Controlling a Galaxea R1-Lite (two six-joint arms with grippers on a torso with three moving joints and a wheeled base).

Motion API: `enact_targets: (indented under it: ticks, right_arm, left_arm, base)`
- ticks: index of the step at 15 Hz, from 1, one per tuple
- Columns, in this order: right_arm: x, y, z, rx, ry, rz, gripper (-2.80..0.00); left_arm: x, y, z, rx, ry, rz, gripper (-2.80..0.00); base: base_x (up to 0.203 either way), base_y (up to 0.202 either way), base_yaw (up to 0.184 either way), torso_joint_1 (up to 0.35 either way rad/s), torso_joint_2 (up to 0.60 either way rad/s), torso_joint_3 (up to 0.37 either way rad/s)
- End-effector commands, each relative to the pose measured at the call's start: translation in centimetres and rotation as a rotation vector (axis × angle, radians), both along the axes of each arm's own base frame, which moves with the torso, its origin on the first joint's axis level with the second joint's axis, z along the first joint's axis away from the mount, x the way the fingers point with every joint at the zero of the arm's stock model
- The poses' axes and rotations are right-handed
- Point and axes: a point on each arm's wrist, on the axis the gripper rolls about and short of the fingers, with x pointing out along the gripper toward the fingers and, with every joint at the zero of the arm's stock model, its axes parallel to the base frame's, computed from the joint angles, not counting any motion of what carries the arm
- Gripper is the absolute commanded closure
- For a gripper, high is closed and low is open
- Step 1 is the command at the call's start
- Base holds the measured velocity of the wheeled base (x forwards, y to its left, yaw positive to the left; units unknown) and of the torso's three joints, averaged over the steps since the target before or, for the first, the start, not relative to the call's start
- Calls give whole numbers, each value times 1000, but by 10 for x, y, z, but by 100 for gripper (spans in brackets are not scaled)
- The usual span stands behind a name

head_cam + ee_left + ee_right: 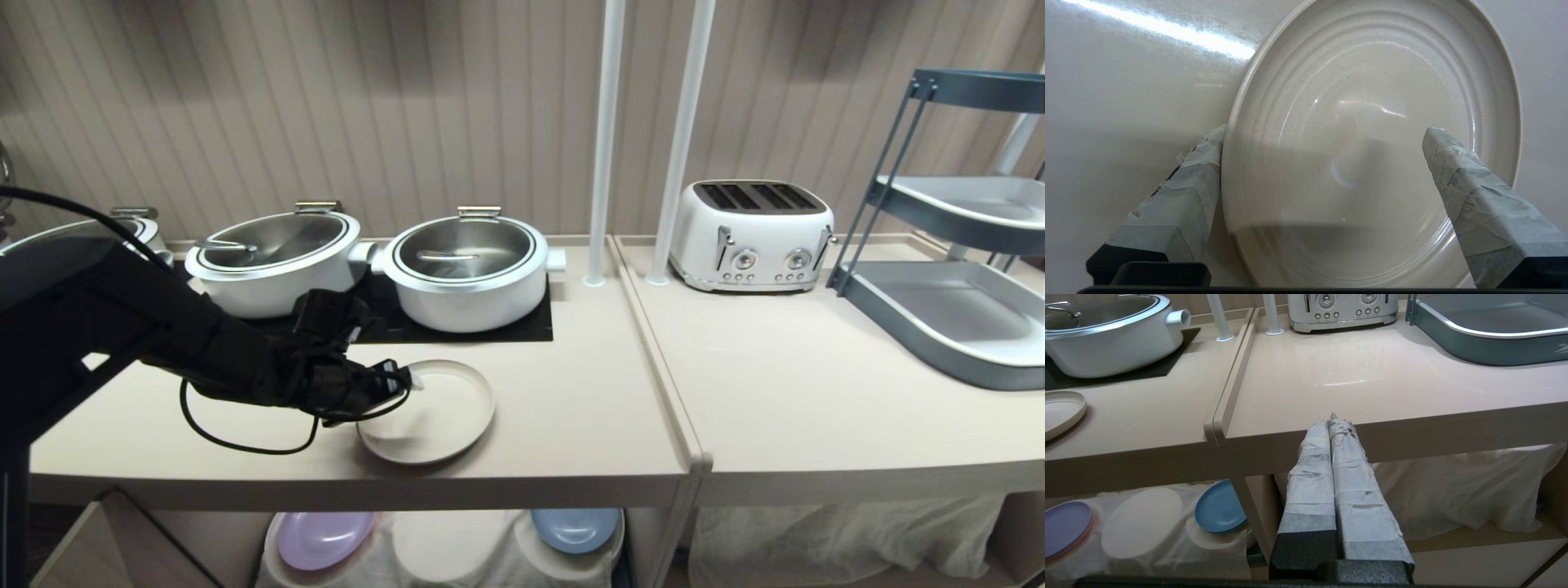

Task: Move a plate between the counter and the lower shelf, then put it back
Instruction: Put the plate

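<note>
Plate (433,412) — round, cream-beige, low raised rim — lies flat on the tabletop (571,408), near the front edge and just in front of the black cooktop panel (522,322).

Tabletop: long beige surface with a thick rounded front edge. Two white lidded pots (469,269) stand on the cooktop panel at the back. A second beige tabletop (816,392) adjoins on the right and carries a white toaster (751,235) and a grey tiered rack (947,318).

Lower shelf (441,547): cubby under the tabletop, lined with a wrinkled white cloth. A lilac plate (322,539) sits at its left and a blue plate (575,529) at its right; the round patch of cloth between them is bare.

Left arm reaches in from the left across the tabletop. Left tool (400,382) is at the plate's left rim with its fingers spread wide. In the left wrist view one taped finger (1188,192) lies outside the rim on the tabletop, right against the plate's edge; the other (1470,192) is over the plate's inner face. Nothing is clamped — the plate rests on the tabletop.

Right tool (1333,428) hangs in front of the second tabletop's front edge, well apart from the plate, its two taped fingers pressed together on nothing.
</note>
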Motion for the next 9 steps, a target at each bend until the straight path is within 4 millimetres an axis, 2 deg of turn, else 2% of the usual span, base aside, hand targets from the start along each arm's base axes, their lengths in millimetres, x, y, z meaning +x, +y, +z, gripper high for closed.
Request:
enact_targets:
  ticks: [1, 9]
  right_arm:
    - [0, 0, 0, 1, 1, 0, 0]
    - [0, 0, 0, 1, 1, 0, 0]
  left_arm:
    - [0, -2, 0, 21, -11, -2, -280]
    - [7, -5, -15, 128, -111, -23, -280]
  base:
    - [0, 0, 0, 0, 0, 0]
    - [0, 0, 0, 0, 0, 0]
